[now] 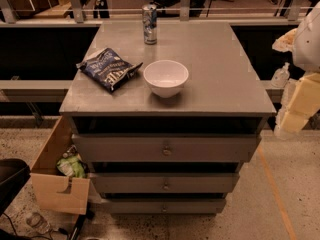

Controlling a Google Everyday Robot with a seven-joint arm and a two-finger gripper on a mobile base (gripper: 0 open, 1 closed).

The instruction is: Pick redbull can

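The redbull can [149, 24] is a slim silver-and-blue can. It stands upright at the far middle of the grey cabinet top [220, 79]. My gripper [292, 115] hangs at the right edge of the view, beyond the cabinet's right front corner and well away from the can. It appears as pale yellow and white blurred parts. Nothing is seen in it.
A white bowl [166, 77] sits near the front middle of the top, and a dark blue chip bag [108, 67] lies to its left. The cabinet has three drawers [165, 148]. An open cardboard box [59, 176] stands on the floor at left. A rail [160, 10] runs behind.
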